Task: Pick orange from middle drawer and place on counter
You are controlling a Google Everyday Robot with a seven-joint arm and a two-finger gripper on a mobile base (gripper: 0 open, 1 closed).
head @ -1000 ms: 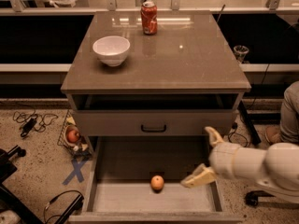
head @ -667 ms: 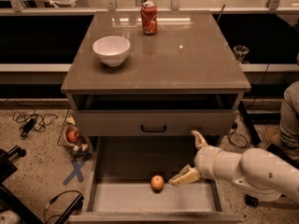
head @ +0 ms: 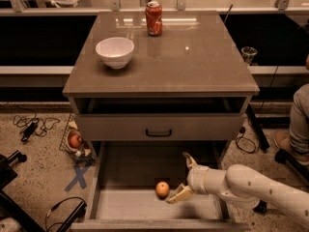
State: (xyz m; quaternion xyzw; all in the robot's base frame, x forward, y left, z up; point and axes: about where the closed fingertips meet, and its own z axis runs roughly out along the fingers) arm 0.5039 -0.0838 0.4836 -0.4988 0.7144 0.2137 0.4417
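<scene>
The orange lies on the pale floor of the pulled-out middle drawer, near its middle. My gripper reaches in from the right on a white arm, just right of the orange and not touching it. Its fingers are open, one raised toward the back and one low next to the orange. The glossy grey-brown counter tops the cabinet above.
A white bowl and a red soda can stand on the counter. A closed drawer front with a black handle sits above the open drawer. A wire basket with a red fruit, cables and blue tape lie on the floor at left. A person's leg is at right.
My gripper and arm have moved down and left into the drawer, from well right of the orange to close beside it. The orange has not moved.
</scene>
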